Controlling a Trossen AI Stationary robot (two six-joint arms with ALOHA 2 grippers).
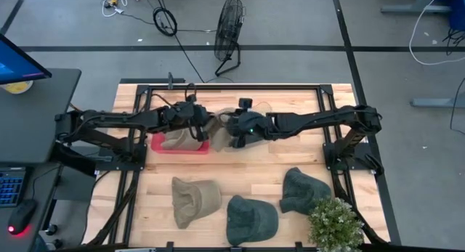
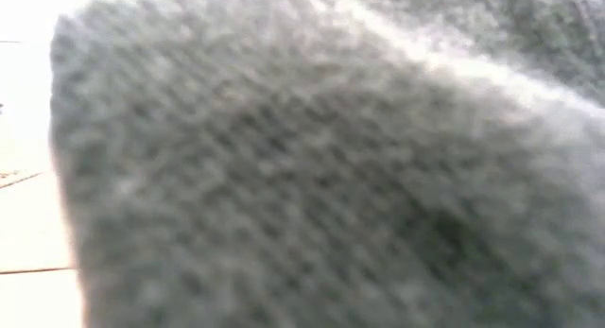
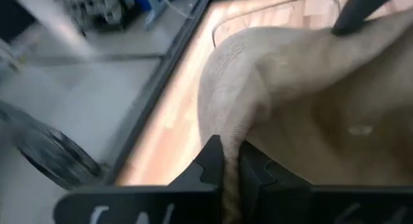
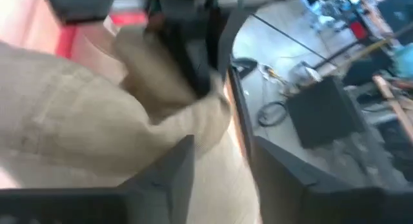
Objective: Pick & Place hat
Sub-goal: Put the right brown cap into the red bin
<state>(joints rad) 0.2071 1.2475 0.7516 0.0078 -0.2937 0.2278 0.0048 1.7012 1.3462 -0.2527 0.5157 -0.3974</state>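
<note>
The left gripper alone holds a beige hat (image 1: 190,138) just right of the red bin (image 1: 163,146).

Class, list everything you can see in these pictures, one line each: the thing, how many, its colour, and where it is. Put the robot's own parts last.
Beige fabric hat: one, held up by the left claw at the table's middle, just right of the bin.
Red rectangular bin: one, under the left claw.
Beige fabric bucket hat: one, table's near edge, left of the dark hats.
Dark green fabric caps: two, one at the near edge's centre, one right of it.
Green leafy potted plant: one, near right corner.
Light wooden table: one.
Black floor fan: one, on the floor beyond the table.
Left claw: shut on the hat's edge.
Right claw: at the hat.
</note>
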